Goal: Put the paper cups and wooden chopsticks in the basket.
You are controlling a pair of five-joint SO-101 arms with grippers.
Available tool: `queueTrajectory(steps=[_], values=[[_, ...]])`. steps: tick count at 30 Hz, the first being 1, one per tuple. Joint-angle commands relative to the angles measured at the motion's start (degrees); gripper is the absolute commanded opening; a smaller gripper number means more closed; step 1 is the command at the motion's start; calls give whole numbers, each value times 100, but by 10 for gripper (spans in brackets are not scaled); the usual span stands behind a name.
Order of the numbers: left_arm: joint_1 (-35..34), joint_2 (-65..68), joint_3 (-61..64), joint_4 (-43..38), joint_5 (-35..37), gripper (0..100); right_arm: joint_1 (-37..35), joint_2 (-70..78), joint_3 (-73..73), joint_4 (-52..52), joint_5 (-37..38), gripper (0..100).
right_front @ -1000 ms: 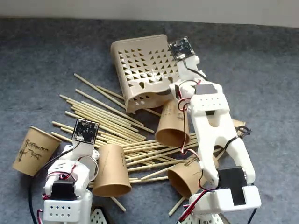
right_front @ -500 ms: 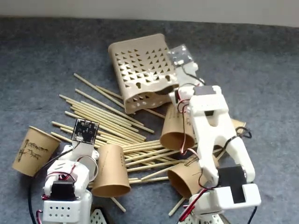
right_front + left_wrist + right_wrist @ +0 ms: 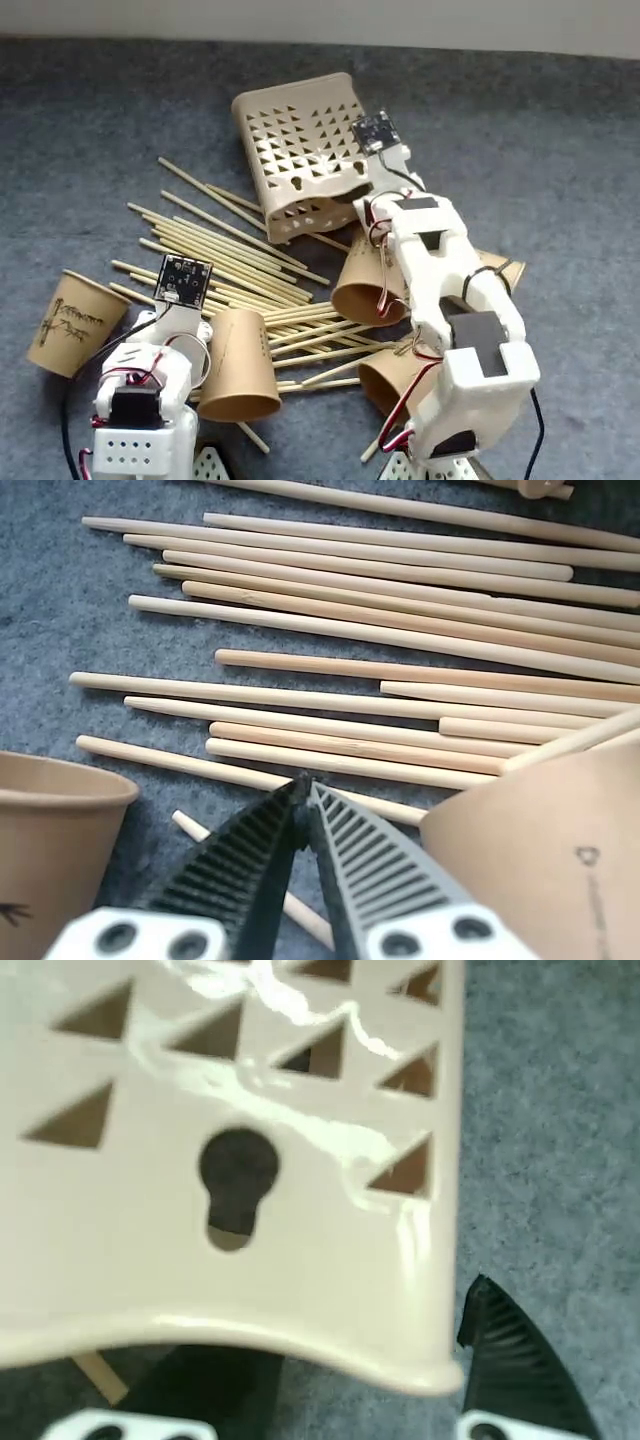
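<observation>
The beige basket (image 3: pixel 300 148) lies tipped on its side at the back of the table. My right gripper (image 3: pixel 360 1390) is open at its near rim, one finger (image 3: pixel 512 1360) outside the corner and the other under the basket wall (image 3: pixel 250 1210). Many wooden chopsticks (image 3: pixel 220 245) lie spread between basket and arms. Paper cups lie on their sides: a printed one (image 3: pixel 68 322) at far left, one (image 3: pixel 238 365) by my left arm, one (image 3: pixel 365 278) and one (image 3: pixel 395 380) under my right arm. My left gripper (image 3: pixel 302 792) is shut and empty, low over the chopsticks (image 3: pixel 400 695).
The table is covered in grey carpet (image 3: pixel 560 150), with free room at the right and back left. Another cup's rim (image 3: pixel 503 268) pokes out to the right of my right arm. The left arm's base (image 3: pixel 135 420) stands at the front edge.
My right arm's wrist came down at the basket's near rim, and the basket shifted slightly left. The left arm has not moved.
</observation>
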Motion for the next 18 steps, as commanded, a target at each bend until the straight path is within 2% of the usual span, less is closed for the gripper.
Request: queueTrajectory(steps=[1,14,16,18], values=[[57,-13,110,9,9,7,75,-84,-66,-286,35,255],[57,-13,110,9,9,7,57,-523,-40,-497,26,255],[57,-13,110,9,9,7,66,-523,-22,-796,-185,227],[57,-13,110,9,9,7,66,-549,-22,-1068,-440,156]])
